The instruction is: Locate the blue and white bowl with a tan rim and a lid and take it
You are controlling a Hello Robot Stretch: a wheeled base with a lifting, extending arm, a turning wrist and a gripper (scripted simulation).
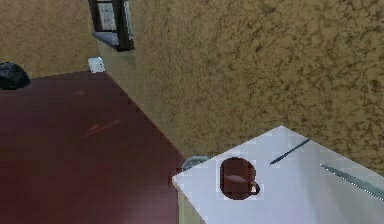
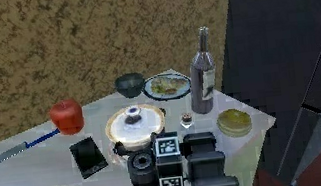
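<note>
On the white table (image 2: 257, 120) in the arm side view sits a white and blue lidded bowl with a tan rim (image 2: 135, 124), near the table's middle. My gripper (image 2: 144, 159) rises from the bottom edge just below the bowl, its dark body beside two white marker squares. Its far end lies against the bowl and tabletop, so I cannot tell whether it holds anything.
Around the bowl are a red apple (image 2: 67, 116), a dark bowl (image 2: 129, 83), a plate of food (image 2: 167, 84), a bottle (image 2: 202, 71), a black phone (image 2: 88, 156) and a knife (image 2: 14, 151). A dark fridge (image 2: 294, 46) stands at right. The forward view has a brown mug (image 1: 238, 177) on the table corner and dark red floor (image 1: 80, 150).
</note>
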